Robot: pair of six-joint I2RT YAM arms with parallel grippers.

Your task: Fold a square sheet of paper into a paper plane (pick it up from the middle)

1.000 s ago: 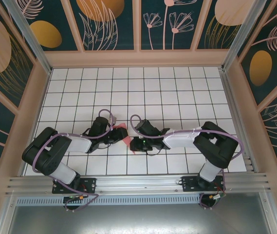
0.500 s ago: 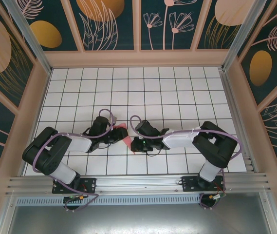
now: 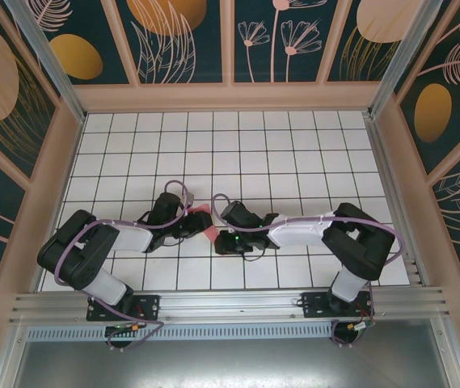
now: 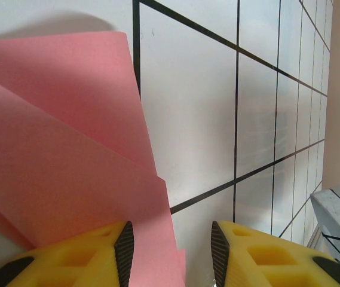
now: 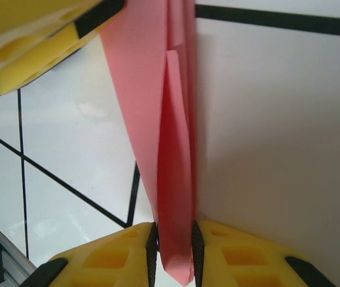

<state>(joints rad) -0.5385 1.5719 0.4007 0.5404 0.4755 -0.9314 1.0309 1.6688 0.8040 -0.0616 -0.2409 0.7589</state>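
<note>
The square sheet of paper, salmon-pink and folded into layers, stands between the two grippers at the middle of the table. My right gripper is shut on a narrow folded strip of the paper, which runs up and away from the pads. My left gripper is open. The paper lies against its left pad, and bare table shows between the paper and the right pad. In the top view the left gripper and right gripper almost meet.
The white grid table stretches behind and to both sides of the arms. Wooden walls close it in. A metal rail runs along the near edge. A yellow finger of the left gripper is close by in the right wrist view.
The right gripper has shifted slightly left, toward the left gripper, and now covers more of the paper's lower tip. The left arm has barely moved.
</note>
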